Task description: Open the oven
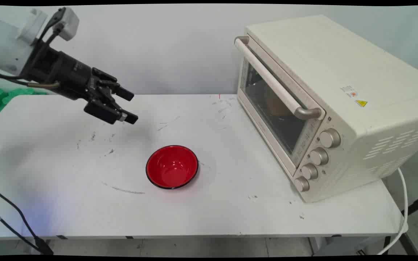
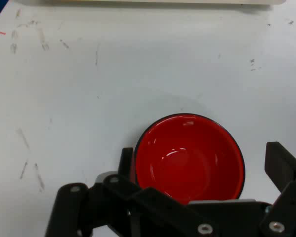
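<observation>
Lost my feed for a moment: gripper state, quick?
Gripper: open, holding nothing, raised above the table, up and left of the red bowl.

One red bowl (image 1: pixel 172 167) (image 2: pixel 190 158) sits on the tabletop (image 1: pixel 67 188) (image 2: pixel 113 89), roughly at its centre. One cream toaster oven (image 1: pixel 334 105) stands at about 3 o'clock from the bowl, well apart from it. The oven has one door handle (image 1: pixel 278 81) and four knobs (image 1: pixel 319 156) in a row down its front panel. One yellow warning sticker (image 1: pixel 361 103) and one larger label (image 1: pixel 348 89) lie on the oven's top. One white cord (image 1: pixel 404 203) hangs at the oven's far side. One black gripper (image 1: pixel 131 107) hangs at about 10 o'clock from the bowl.
</observation>
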Robot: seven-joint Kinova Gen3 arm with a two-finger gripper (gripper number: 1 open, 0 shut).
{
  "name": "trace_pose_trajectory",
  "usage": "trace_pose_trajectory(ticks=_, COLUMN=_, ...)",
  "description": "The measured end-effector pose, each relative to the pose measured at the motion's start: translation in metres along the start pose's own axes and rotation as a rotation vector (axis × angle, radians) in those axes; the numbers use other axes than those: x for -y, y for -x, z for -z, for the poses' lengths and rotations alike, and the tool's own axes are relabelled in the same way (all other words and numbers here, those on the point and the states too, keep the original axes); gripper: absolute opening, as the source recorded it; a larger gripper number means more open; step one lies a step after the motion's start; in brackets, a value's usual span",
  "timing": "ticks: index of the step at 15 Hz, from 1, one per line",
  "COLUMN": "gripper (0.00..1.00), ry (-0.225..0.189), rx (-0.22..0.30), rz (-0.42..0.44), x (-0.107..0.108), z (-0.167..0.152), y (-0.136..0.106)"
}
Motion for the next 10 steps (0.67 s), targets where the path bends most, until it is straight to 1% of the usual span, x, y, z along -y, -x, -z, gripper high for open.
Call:
trace_pose_trajectory(ticks=2, gripper=1.0, ry=-0.018, rx=0.007, rz=0.012, x=0.001, z=-0.005, y=-0.011)
trace_pose_trajectory(ticks=4, gripper=1.0, ry=-0.036, rx=0.004, rz=0.027, x=0.002, z=-0.01, y=-0.029)
trace_pose_trajectory(ticks=7, gripper=1.0, ry=-0.063, rx=-0.02, rz=0.054, x=0.008, z=-0.02, y=-0.063)
trace_pose_trajectory(ticks=10, gripper=1.0, ry=-0.079, rx=-0.053, rz=0.076, x=0.013, z=-0.027, y=-0.088)
